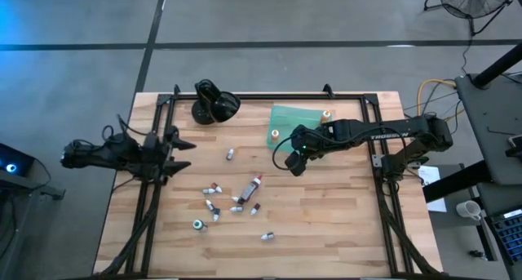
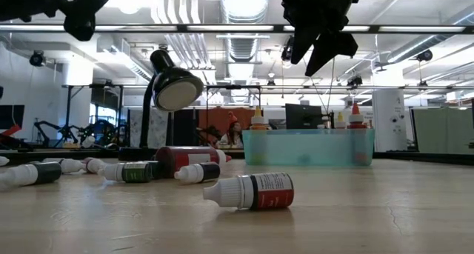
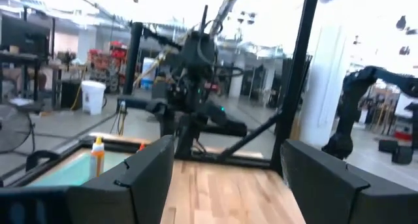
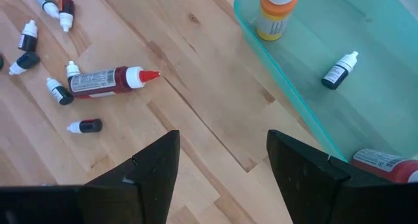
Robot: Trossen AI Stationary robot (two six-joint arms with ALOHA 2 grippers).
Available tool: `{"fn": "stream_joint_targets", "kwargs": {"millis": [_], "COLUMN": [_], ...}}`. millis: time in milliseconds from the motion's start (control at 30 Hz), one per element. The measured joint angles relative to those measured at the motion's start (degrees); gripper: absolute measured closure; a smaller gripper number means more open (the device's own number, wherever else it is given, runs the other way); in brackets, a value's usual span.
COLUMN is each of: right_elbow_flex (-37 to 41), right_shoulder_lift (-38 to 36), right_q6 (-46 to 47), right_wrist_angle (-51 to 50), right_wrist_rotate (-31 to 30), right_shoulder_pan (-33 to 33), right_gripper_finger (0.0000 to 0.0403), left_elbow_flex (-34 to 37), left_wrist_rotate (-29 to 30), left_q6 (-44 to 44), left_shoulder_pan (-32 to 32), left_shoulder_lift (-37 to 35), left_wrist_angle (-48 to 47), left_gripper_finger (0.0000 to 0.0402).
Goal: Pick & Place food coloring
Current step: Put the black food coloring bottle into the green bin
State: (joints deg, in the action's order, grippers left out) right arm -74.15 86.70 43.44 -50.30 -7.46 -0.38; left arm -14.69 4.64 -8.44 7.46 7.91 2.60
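The food coloring bottles (image 1: 235,200) lie scattered on their sides in the lower middle of the high view, small, white-capped, with dark or red bodies. A larger red bottle (image 1: 254,184) lies tilted among them. Upper right, an orange bottle (image 4: 275,12) stands upright in the teal tray (image 1: 287,117), beside a small dark one (image 4: 339,71) lying down.

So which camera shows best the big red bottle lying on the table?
The right wrist view: the big red bottle lies fully visible, label and red tip clear. The high view shows it small; the low view shows it partly hidden behind smaller bottles; the left wrist view does not show it.
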Motion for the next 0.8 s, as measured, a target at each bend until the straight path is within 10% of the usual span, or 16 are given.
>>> {"fn": "stream_joint_targets", "kwargs": {"millis": [800], "right_elbow_flex": [0.0], "right_shoulder_lift": [0.0], "right_q6": [0.0], "right_wrist_angle": [0.1], "right_wrist_rotate": [0.0], "right_shoulder_pan": [0.0], "right_gripper_finger": [0.0179], "left_elbow_flex": [6.6], "left_wrist_rotate": [4.7], "left_q6": [2.5], "left_shoulder_pan": [0.0], "left_shoulder_lift": [-4.2], "left_wrist_angle": [-4.1], "left_gripper_finger": [0.0147]}}
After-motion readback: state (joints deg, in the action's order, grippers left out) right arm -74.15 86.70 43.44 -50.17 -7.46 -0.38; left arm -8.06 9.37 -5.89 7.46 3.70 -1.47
